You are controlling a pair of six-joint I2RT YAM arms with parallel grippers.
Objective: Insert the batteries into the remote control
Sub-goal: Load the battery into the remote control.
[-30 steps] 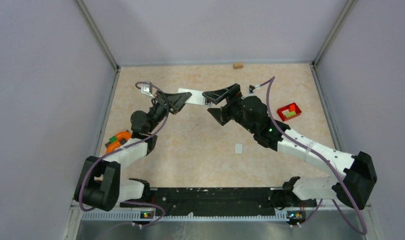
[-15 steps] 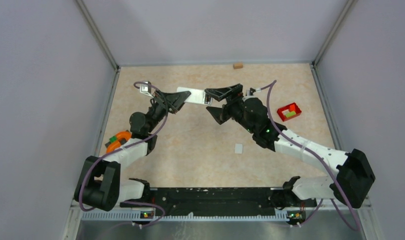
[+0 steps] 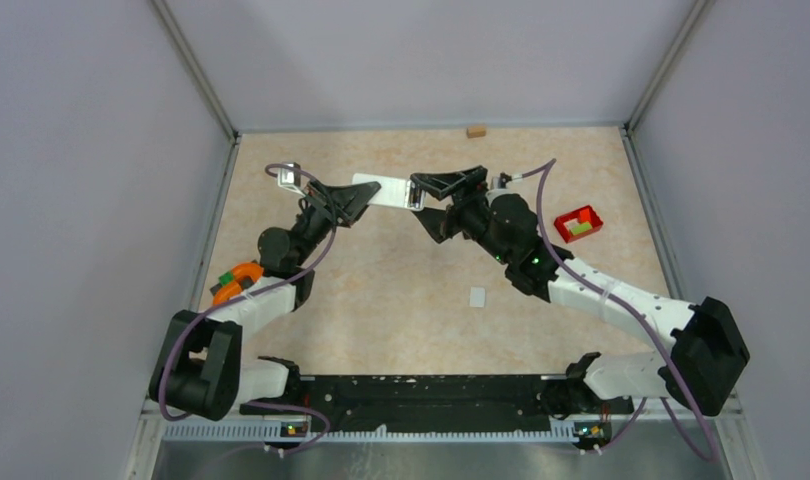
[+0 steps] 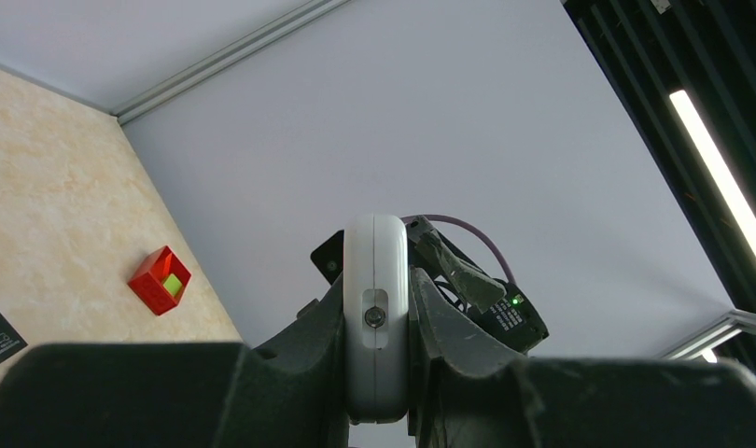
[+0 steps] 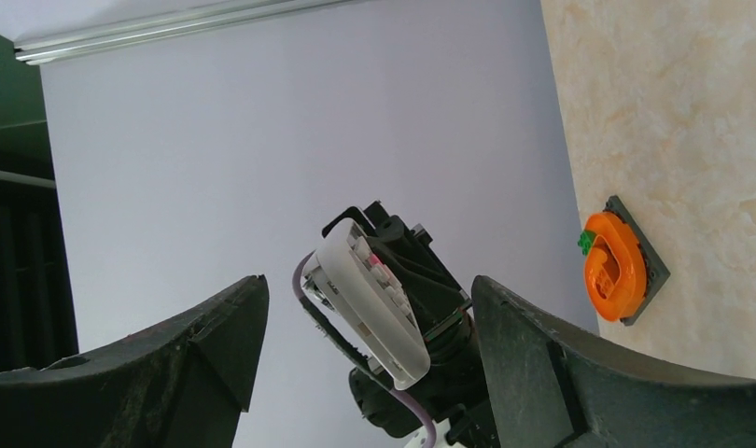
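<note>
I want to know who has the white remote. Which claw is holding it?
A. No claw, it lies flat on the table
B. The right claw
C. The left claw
C: in the left wrist view the white remote is pinched between the fingers of the left claw, up off the table, while the right claw stands wide open with the remote out ahead of it.

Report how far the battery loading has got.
Done: the remote is held up, clamped in the left gripper; its open back shows something dark and silvery, perhaps a battery. In hand: the right gripper hangs open and empty near the remote's far end. Left: how many batteries are in I cannot tell; a small white piece, possibly the cover, lies on the table.
</note>
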